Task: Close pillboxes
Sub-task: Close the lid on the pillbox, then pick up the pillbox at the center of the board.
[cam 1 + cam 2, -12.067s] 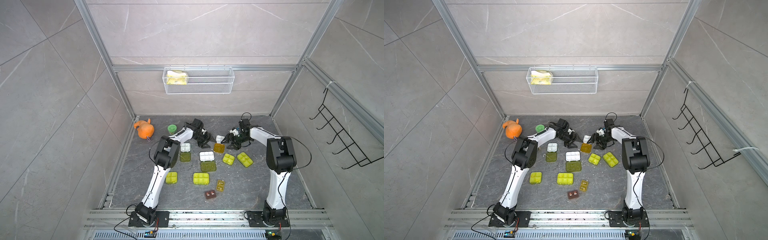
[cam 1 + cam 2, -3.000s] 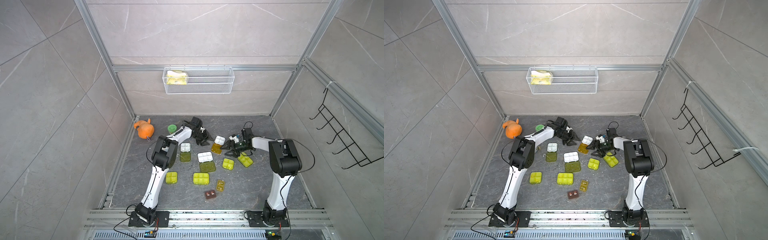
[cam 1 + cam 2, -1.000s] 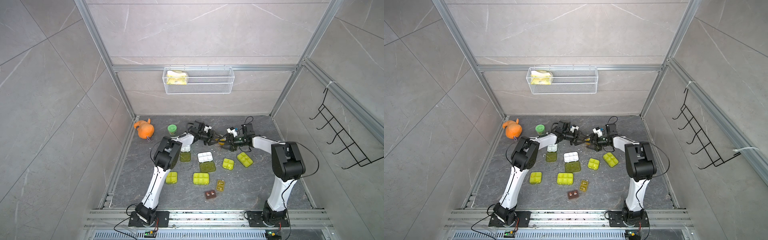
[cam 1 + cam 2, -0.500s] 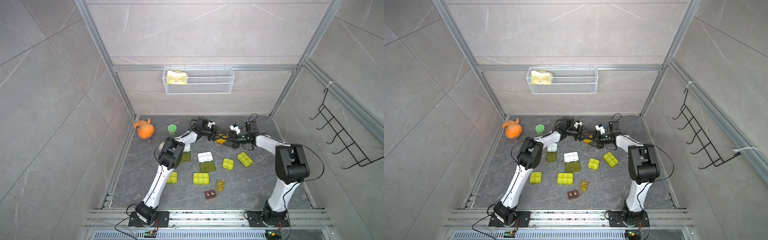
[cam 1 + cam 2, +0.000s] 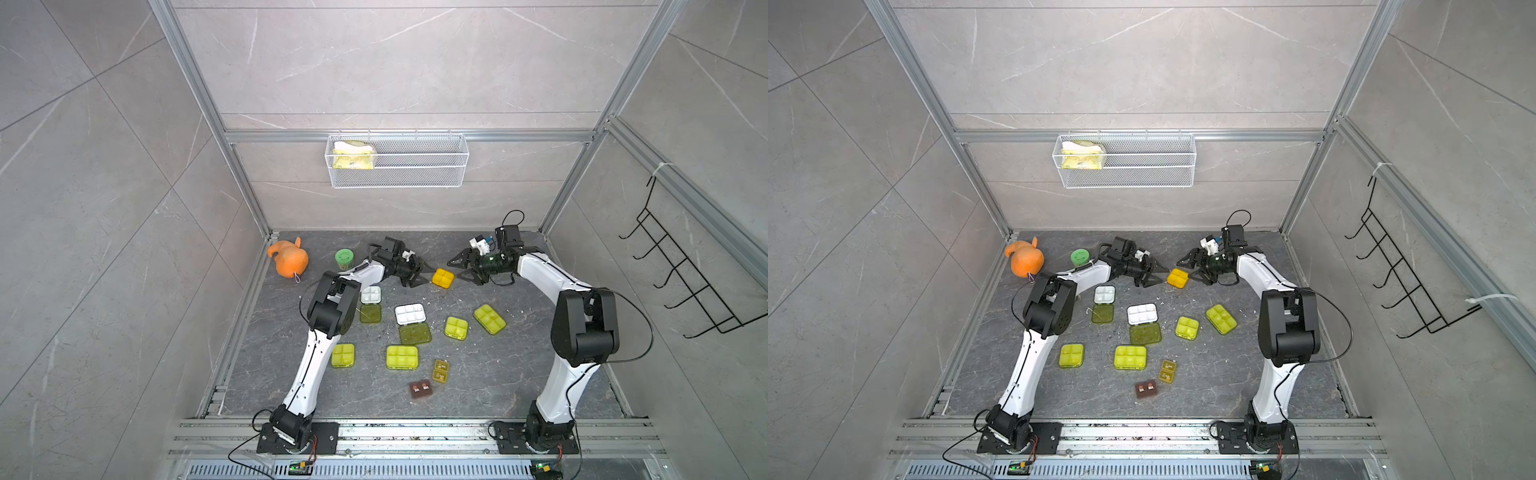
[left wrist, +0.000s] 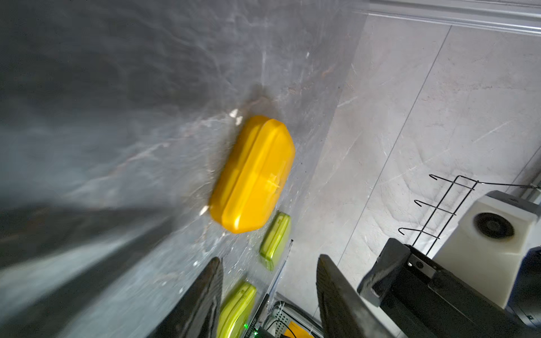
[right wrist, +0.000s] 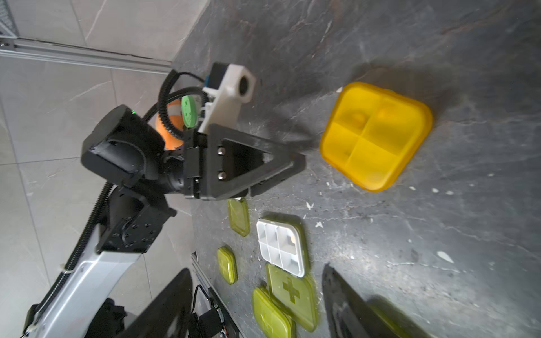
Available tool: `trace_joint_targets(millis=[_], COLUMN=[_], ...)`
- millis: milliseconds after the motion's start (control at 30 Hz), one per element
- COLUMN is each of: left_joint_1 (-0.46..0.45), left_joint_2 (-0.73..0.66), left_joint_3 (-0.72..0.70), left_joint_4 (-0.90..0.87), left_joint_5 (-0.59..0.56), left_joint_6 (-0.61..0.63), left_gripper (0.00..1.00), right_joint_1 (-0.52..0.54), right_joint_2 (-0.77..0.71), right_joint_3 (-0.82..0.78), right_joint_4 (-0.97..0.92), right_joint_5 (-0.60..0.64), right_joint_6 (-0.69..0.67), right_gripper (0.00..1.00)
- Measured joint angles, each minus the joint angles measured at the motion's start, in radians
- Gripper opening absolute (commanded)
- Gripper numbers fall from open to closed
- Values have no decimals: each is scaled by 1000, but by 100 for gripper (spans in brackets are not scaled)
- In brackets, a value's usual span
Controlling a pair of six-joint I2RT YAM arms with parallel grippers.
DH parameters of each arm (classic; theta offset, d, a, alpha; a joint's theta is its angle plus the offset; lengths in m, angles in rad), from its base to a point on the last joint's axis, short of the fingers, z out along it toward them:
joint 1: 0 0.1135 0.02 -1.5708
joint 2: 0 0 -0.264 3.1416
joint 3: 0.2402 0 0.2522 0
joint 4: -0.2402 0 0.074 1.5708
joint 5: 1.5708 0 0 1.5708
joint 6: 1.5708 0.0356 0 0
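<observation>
Black jaws of the left tool [image 5: 424,277] are held half open, and nothing is gripped. The right tool [image 5: 454,271] is spread wider, also empty. Between them, near the far edge of the desk [image 5: 519,374], the orange pillbox [image 5: 443,277] is laid shut. The small open pillbox [image 5: 370,295] and big open pillbox [image 5: 410,313] are found toward the near edge, closer to the left tool, lids spread toward that edge.

Orange pillbox [image 5: 443,278]: shut, flat, four cells showing through its lid.
Four-cell box [image 5: 371,294]: open, lid laid flat, left of the orange pillbox.
Six-cell box [image 5: 410,313]: open, just nearer the robot.
Yellow-green boxes [image 5: 402,357]: four, shut, nearer still.
Amber box [image 5: 441,370], brown box [image 5: 421,388]: tiny, nearest of all.
</observation>
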Motion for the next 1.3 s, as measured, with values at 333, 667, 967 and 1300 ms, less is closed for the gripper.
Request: trace_joint_targets(millis=[333, 667, 967, 1300], left_joint_1=[21, 7, 1, -28], left_joint_2=[24, 180, 234, 240], left_joint_3=[131, 330, 372, 372], left_joint_4=[-118, -94, -100, -97], left_joint_5=[-24, -32, -34, -25], left_joint_6=[115, 112, 95, 86], left_gripper=[54, 55, 55, 55], right_joint_1=[0, 0, -1, -2], right_joint_2=[118, 185, 243, 292], right_joint_3=[75, 90, 105, 108], right_joint_4=[-137, -134, -119, -13], right_joint_5=[81, 84, 84, 49], right_joint_6=[-44, -56, -67, -60], right_gripper=[70, 71, 72, 72])
